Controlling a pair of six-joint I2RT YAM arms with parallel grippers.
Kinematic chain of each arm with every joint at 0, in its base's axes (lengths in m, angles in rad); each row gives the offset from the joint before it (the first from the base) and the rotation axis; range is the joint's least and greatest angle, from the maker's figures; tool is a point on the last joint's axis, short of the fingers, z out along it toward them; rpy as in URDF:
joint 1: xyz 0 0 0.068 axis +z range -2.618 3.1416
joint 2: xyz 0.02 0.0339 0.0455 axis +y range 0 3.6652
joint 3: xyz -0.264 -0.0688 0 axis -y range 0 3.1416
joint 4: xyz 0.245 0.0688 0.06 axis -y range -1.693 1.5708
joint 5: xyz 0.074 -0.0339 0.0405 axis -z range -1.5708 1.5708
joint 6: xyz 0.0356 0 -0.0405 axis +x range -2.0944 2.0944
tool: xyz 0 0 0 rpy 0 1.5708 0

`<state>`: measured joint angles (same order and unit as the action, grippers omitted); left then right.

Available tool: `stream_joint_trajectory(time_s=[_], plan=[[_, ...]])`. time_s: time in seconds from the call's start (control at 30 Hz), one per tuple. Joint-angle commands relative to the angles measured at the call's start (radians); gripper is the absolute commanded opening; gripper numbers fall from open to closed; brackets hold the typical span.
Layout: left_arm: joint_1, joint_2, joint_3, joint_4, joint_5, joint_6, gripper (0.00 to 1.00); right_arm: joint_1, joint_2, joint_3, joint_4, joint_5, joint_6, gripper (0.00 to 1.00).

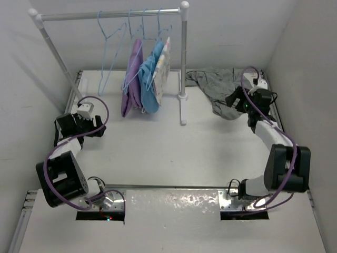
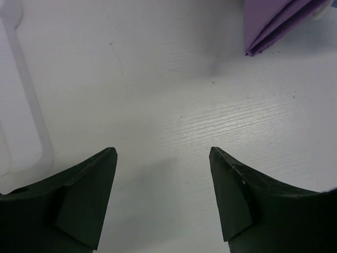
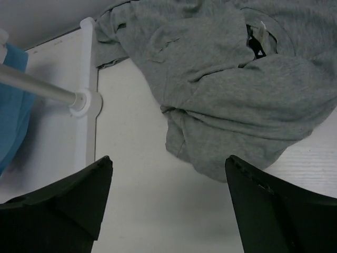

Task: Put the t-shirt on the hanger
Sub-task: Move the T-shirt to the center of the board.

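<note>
The grey t-shirt (image 1: 217,87) lies crumpled on the table at the back right, and fills the upper part of the right wrist view (image 3: 226,89). An empty light-blue wire hanger (image 1: 100,63) hangs on the left part of the rack's rod. My right gripper (image 1: 233,100) is open and empty, with the shirt's near edge just beyond its tips (image 3: 168,158). My left gripper (image 1: 99,128) is open and empty over bare table at the left (image 2: 162,150), far from the shirt.
The white clothes rack (image 1: 183,63) stands at the back, its post foot left of the shirt (image 3: 86,103). Purple (image 1: 132,79), light-blue (image 1: 150,81) and floral (image 1: 164,63) garments hang on other hangers. The purple hem shows in the left wrist view (image 2: 274,23). White walls enclose the table.
</note>
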<state>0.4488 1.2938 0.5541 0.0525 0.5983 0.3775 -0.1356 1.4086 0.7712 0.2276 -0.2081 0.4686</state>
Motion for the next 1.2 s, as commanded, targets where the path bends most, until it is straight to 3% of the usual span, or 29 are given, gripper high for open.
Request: stream_joint_trajectory(time_s=[0.0,0.13,0.27,0.37,0.53,0.6,0.63,0.73,0.83,0.87,1.0,1.07,1.13,1.17], plan=[[0.005,-0.065,0.099,-0.046,-0.017,0.034,0.68,-0.001,0.104,0.074,0.033,0.048,0.013,0.86],[0.005,-0.077,0.19,-0.17,0.035,0.054,0.68,0.001,0.34,0.314,-0.114,0.136,-0.07,0.92],[0.005,-0.079,0.262,-0.273,0.052,0.069,0.68,0.001,0.59,0.643,-0.367,0.187,-0.117,0.9],[0.007,-0.087,0.29,-0.309,0.034,0.058,0.68,0.002,0.655,0.646,-0.401,0.168,-0.125,0.87],[0.007,-0.082,0.325,-0.313,0.009,0.021,0.68,0.005,0.576,0.521,-0.289,0.176,-0.137,0.82],[0.007,-0.082,0.339,-0.313,0.017,0.008,0.68,0.005,0.575,0.519,-0.309,0.184,-0.15,0.7],[0.007,-0.082,0.345,-0.313,0.02,-0.006,0.68,0.005,0.576,0.52,-0.321,0.185,-0.151,0.48],[0.007,-0.094,0.375,-0.344,0.035,-0.015,0.68,0.014,0.508,0.449,-0.341,0.153,-0.159,0.0],[0.007,-0.125,0.418,-0.404,0.054,-0.002,0.68,0.088,0.364,0.292,-0.29,0.2,-0.206,0.0],[0.007,-0.132,0.452,-0.452,0.06,0.004,0.68,0.115,0.248,0.266,-0.303,0.208,-0.232,0.0],[0.007,-0.178,0.556,-0.591,0.095,0.053,0.67,0.393,-0.063,0.139,-0.413,0.216,-0.393,0.0],[0.007,-0.209,0.63,-0.698,0.121,0.104,0.67,0.492,-0.216,0.068,-0.471,0.175,-0.38,0.0],[0.007,-0.225,0.699,-0.802,0.146,0.139,0.67,0.522,-0.288,0.022,-0.523,0.147,-0.319,0.16],[0.005,-0.238,0.716,-0.831,0.173,0.167,0.67,0.525,-0.345,-0.028,-0.533,0.138,-0.302,0.35]])
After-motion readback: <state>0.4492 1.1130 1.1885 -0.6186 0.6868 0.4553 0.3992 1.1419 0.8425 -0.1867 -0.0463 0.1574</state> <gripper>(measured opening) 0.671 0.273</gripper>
